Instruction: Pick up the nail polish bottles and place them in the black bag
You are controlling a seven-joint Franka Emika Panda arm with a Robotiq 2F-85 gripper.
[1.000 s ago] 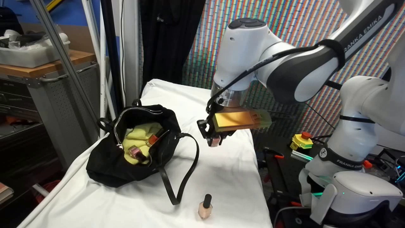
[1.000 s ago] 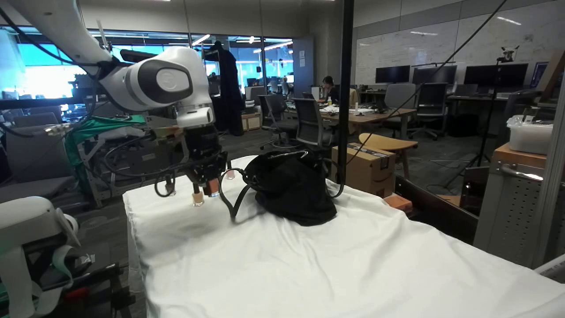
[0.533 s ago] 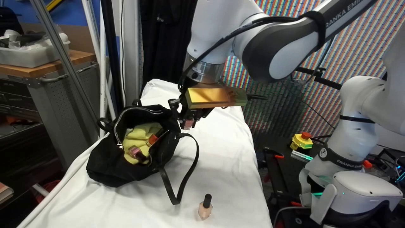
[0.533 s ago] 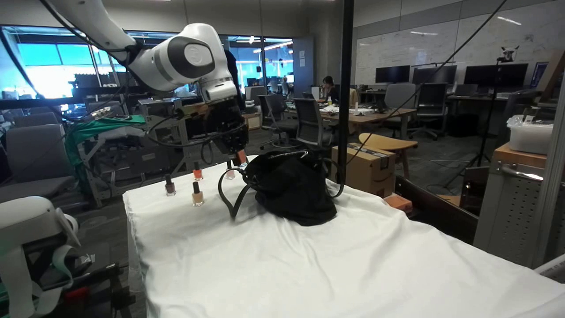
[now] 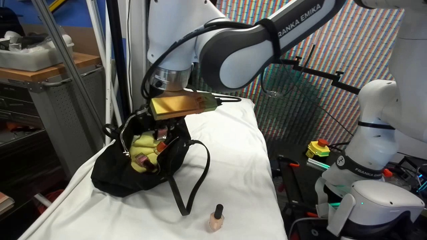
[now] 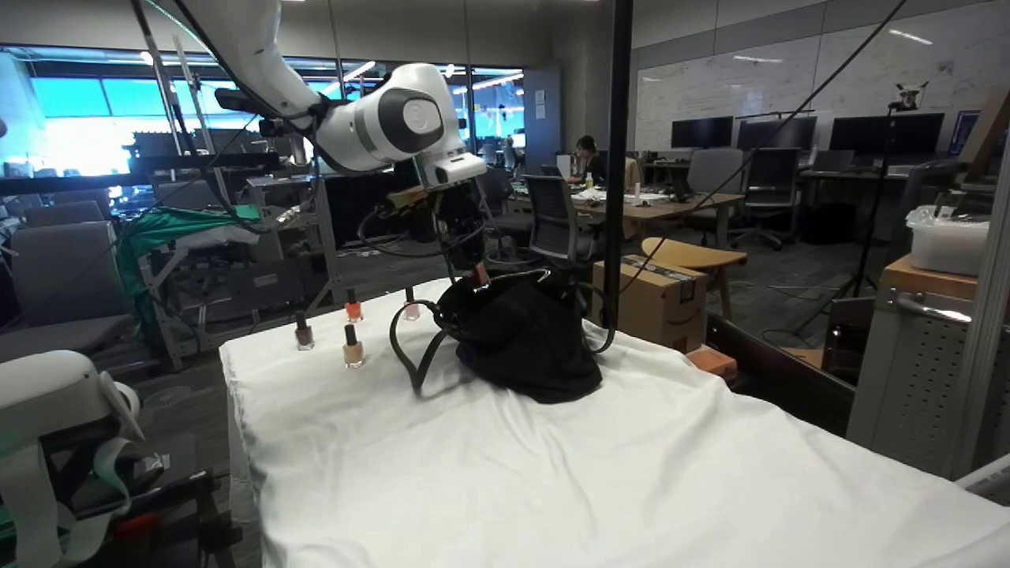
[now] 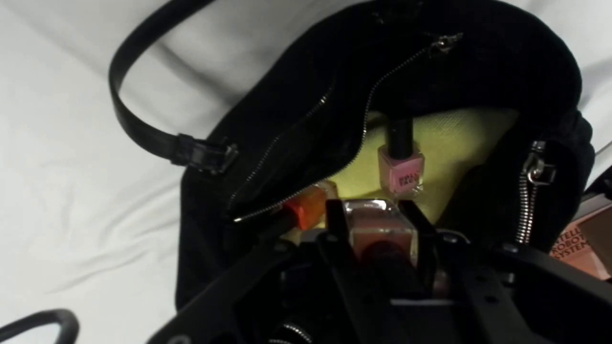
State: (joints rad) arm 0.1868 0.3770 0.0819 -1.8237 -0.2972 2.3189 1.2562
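In the wrist view, the fingers (image 7: 336, 220) of the gripper (image 7: 379, 220) are grasping a reddish bottle (image 7: 380, 231), which sits between them at the mouth of the black bag (image 7: 282, 129); its base looks toward twelve o'clock. Inside the bag, a pink bottle (image 7: 401, 174) lies at one o'clock from the fingers, an orange bottle (image 7: 310, 208) between nine and ten.

Wrist view stared down, close above the bag (image 7: 306, 143); both exterior views shared it, farther off, from opposite sides!
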